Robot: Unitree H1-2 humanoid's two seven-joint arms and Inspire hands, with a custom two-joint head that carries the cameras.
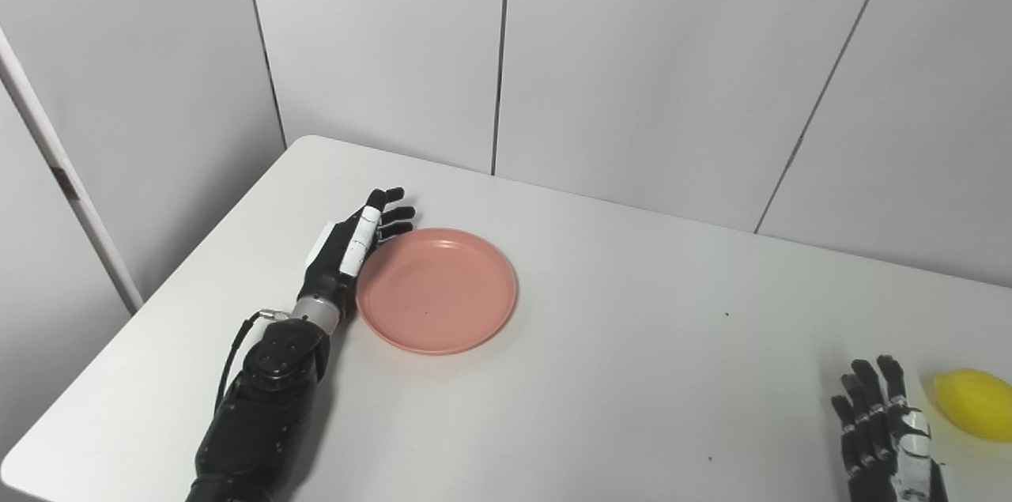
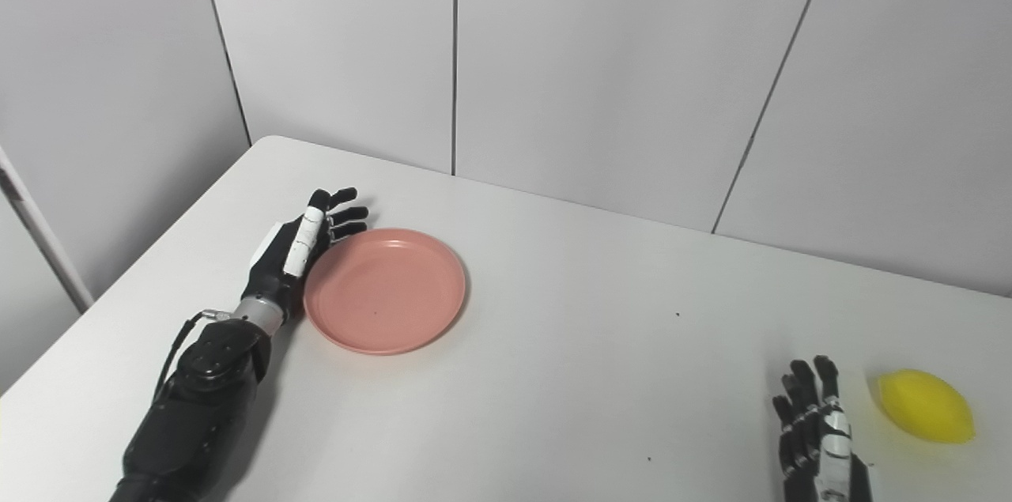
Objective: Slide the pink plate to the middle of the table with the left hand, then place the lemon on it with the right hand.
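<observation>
Early going here: the pink plate (image 1: pixel 436 290) sits left of the middle of the white surface (image 1: pixel 632 375), so by the look of it the slide is not finished, and the lemon step hasn't started at all. The lemon (image 2: pixel 925 405) lies on the surface far out at the plate's 4 o'clock, well apart from it.

The left hand (image 1: pixel 352 249) is flat and open, fingers stretched out and a little apart, holding nothing. It lies edge-on along the plate's rim from about 9 to 11 o'clock, touching it or very nearly, set to push toward 3 o'clock.

The right hand (image 2: pixel 814 427) rests open near the bottom edge, fingers extended, empty, with the lemon just beside it at its 3 o'clock.
</observation>
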